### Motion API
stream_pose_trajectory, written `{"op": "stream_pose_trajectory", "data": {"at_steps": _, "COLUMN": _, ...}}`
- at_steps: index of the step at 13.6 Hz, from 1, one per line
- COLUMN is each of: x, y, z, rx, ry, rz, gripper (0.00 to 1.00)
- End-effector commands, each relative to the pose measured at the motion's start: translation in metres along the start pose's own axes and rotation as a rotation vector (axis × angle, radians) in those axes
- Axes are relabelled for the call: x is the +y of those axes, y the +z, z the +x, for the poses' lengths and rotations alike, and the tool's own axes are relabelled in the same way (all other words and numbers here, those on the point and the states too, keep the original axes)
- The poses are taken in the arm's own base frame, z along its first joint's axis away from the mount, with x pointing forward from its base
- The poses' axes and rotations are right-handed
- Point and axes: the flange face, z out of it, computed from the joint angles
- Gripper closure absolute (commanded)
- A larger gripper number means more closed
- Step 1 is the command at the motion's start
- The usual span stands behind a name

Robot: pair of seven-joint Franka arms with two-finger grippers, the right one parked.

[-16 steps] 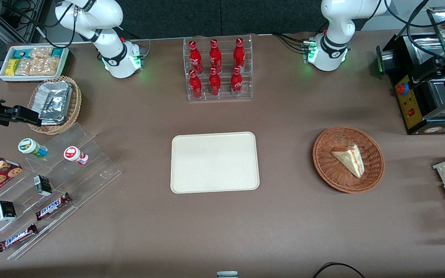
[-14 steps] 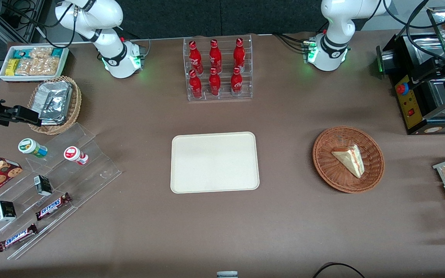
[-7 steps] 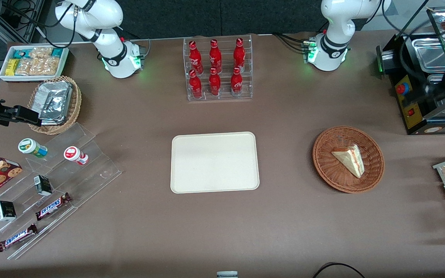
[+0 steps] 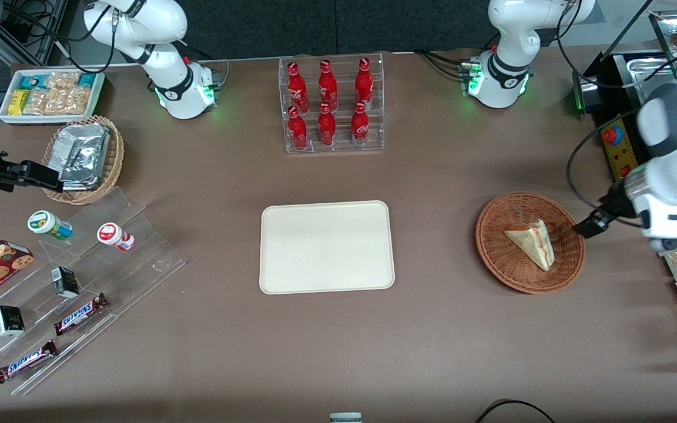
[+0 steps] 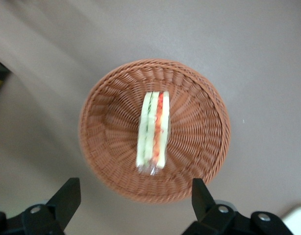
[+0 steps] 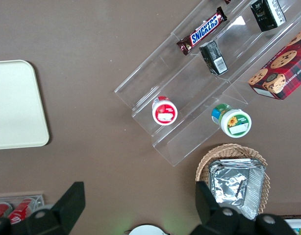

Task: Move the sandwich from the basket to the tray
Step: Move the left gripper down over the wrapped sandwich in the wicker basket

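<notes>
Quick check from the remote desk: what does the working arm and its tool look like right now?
The left arm is glossy white with a grey joint cap and a black cable looping off it. Its tool, above the basket, has two matte black wedge-shaped fingers on black mounts with silver screws, set wide apart.

gripper (image 5: 133,200) now near basket (image 4: 494,252), jaws apart.

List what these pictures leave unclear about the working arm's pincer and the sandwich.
- Front view: the arm's white body partly hides the pincer, beside the basket.
- Left wrist view: pincer open above the basket; its height cannot be judged.
- Sandwich: sharp, orange-red and green filling layers visible.
- Tray: bare.
</notes>
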Motion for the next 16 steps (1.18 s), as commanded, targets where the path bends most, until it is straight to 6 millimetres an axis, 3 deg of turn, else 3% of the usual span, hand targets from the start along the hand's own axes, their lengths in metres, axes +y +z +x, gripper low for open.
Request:
{"op": "stream_pose_trajectory", "data": {"at_steps": 1, "x": -0.015, "y": 0.048, "z": -0.016, "rx": 0.048, "ry": -0.056, "rz": -0.031, "gripper": 0.0}}
{"op": "stream_pose_trajectory", "data": {"at_steps": 4, "x": -0.019, "y": 0.084, "z": -0.02, "rx": 0.06, "ry": -0.123, "rz": -0.047, "gripper": 0.0}}
{"op": "stream_pose_trajectory", "data": {"at_steps": 7, "x": -0.026, "y": 0.106, "z": -0.026, "rx": 0.051, "ry": -0.132, "rz": -0.038, "gripper": 0.0}}
{"op": "stream_pose_trajectory", "data": {"at_steps": 12, "x": -0.02, "y": 0.122, "z": -0.025, "rx": 0.082, "ry": -0.127, "rz": -0.074, "gripper": 0.0}}
{"op": "stream_pose_trajectory", "data": {"at_steps": 16, "x": -0.007, "y": 0.147, "z": -0.032, "rx": 0.081, "ry": -0.099, "rz": -0.073, "gripper": 0.0}}
